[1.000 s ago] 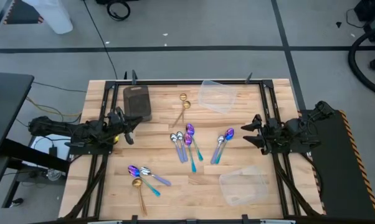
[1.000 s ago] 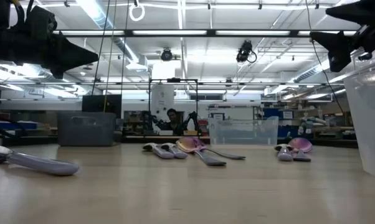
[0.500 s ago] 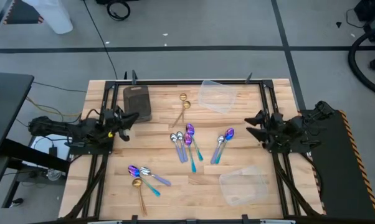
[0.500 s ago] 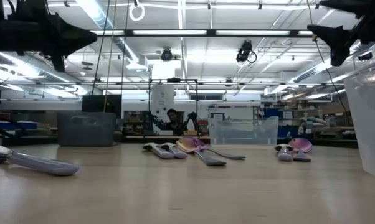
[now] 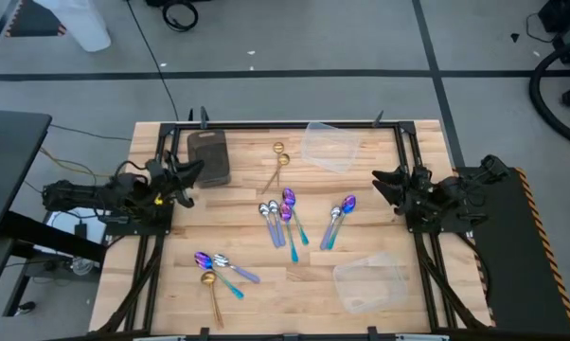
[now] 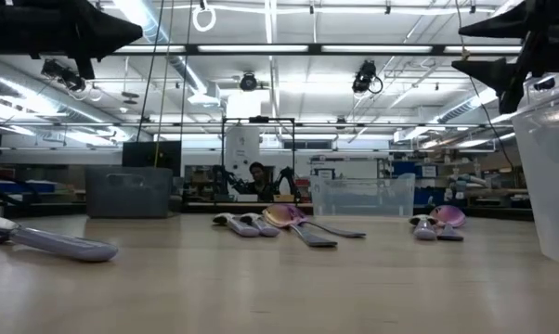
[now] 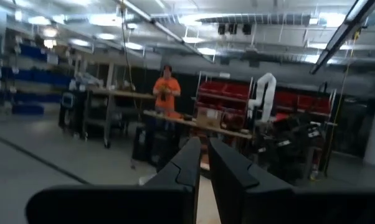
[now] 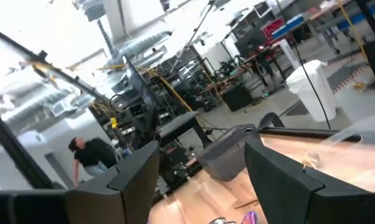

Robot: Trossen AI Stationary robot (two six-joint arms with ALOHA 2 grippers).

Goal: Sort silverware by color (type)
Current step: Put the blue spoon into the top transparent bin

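Note:
The spoons lie flat on the wooden table in four groups. A middle cluster mixes silver and purple-blue ones. A purple-blue and silver pair lies to its right. Two gold spoons are farther back, and a near-left cluster has all three colours. My left gripper hangs shut above the table's left side, beside the dark grey tray. My right gripper hangs open above the right side. Both are raised and hold nothing.
One clear plastic container sits at the far middle-right and another at the near right. A dark rail frame borders the table. Bare wood lies between the spoon groups. A person in orange stands in the room beyond.
Both grippers have risen and tipped upward. The left one has shifted only slightly toward the far side, staying beside the tray. The right one has shifted slightly toward the far edge. The spoons have stayed in place.

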